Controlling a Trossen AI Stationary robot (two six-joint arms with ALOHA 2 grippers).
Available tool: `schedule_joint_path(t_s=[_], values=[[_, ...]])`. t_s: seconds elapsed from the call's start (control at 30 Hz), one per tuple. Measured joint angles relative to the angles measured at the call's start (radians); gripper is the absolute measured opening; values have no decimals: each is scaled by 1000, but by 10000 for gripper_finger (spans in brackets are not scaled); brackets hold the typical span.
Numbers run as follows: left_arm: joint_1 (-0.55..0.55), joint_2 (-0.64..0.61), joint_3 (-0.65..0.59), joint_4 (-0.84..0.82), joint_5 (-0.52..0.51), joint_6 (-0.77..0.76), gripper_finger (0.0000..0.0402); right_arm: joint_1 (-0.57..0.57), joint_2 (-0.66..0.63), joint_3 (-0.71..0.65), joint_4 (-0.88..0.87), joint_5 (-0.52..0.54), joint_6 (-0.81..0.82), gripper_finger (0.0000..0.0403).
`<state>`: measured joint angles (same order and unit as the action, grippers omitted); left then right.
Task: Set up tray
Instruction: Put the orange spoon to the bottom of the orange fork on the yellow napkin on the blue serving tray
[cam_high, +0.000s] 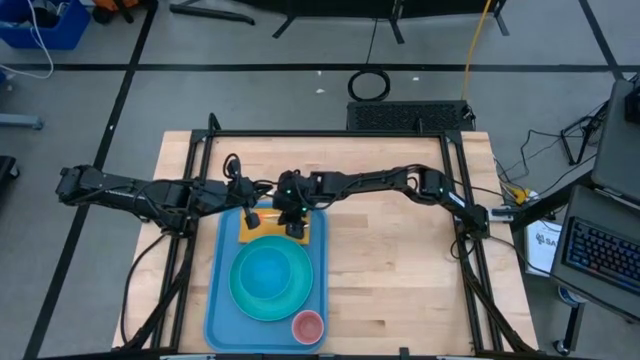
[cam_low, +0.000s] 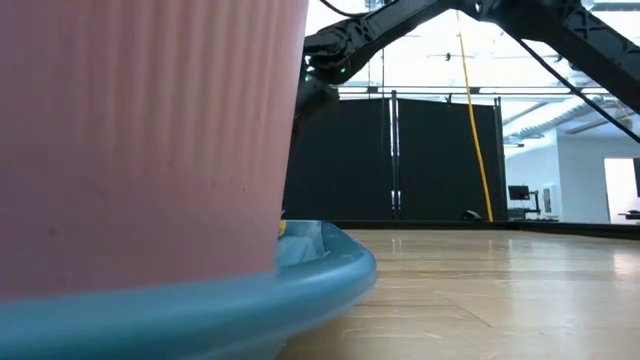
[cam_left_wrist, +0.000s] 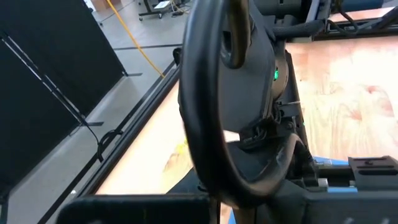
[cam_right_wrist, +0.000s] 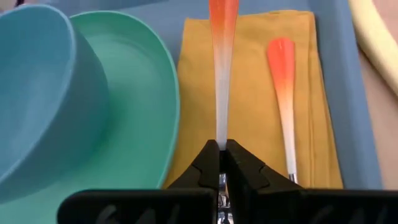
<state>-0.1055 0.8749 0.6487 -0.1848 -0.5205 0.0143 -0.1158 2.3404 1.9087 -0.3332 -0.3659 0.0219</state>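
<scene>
Tray sits at the table's front left. Right gripper, jaws clamped on an orange-handled utensil, should lower it flat beside the other one on the yellow napkin; left gripper's jaws closed, empty.

Both arms are matte black, built of slim tubular links joined by bulkier rounded joint housings. Thin black cables loop loosely along the left arm and the right arm. A small green indicator light glows on the right arm's wrist housing. The right gripper's fingers are black, wedge-shaped pads tapering to narrow tips, mounted on a flat black crossbar.
</scene>
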Motion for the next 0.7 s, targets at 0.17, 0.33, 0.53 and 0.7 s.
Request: schedule_joint_path(t_s=[0.17,0.33,0.53,0.7], values=[[1,1,0,3,3,1,21,0,22,-2,1,2,9,0],[1,0,0,4,4,0,21,-2,22,-2,7,28,-8,0],[1,0,0,0,5,0,21,-2,32,-2,2,48,-13,0],[1,0,2,6,5,0,21,-2,48,-2,0,48,-23,0]])
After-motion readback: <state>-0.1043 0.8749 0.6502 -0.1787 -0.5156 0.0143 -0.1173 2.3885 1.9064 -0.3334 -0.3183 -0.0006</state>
